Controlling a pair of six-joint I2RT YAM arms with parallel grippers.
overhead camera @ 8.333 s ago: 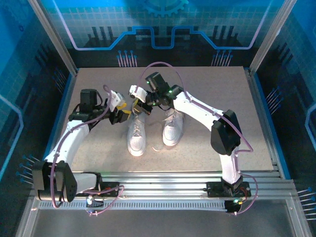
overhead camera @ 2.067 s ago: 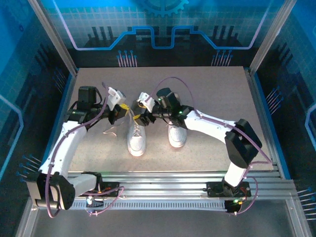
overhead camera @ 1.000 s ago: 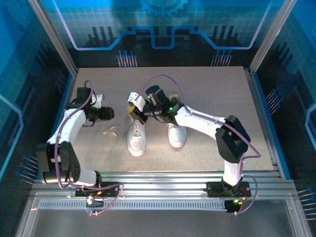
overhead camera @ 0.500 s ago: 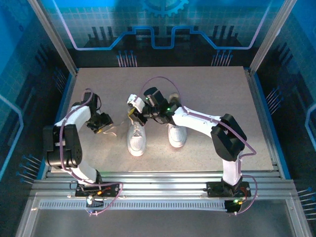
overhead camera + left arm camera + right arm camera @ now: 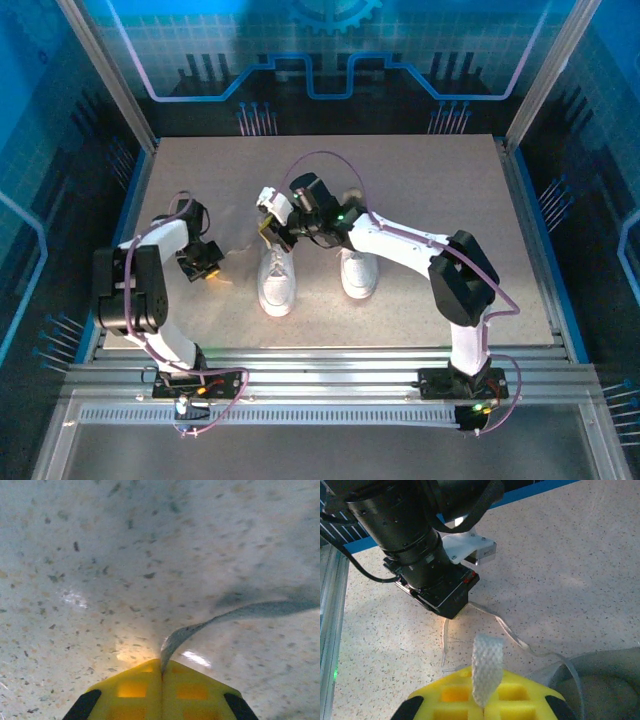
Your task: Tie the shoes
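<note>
The left gripper (image 5: 161,666) is clamped on a thin lace (image 5: 235,614) down at the table (image 5: 100,555). The right gripper (image 5: 482,705) pinches a flat lace end (image 5: 486,667). The shoes (image 5: 277,285) stand to the right of the left gripper, apparently just beneath the right one.

Shoes (image 5: 277,280) side by side on table (image 5: 430,200); lace (image 5: 250,611) trails left to left arm (image 5: 150,238).

A speckled beige counter (image 5: 430,190) is enclosed by blue panels (image 5: 330,50) printed with a grid and circuit-like lines. Silver metal posts (image 5: 110,75) are set at the corners, and slotted aluminium rails (image 5: 330,385) are laid along the near edge.
</note>
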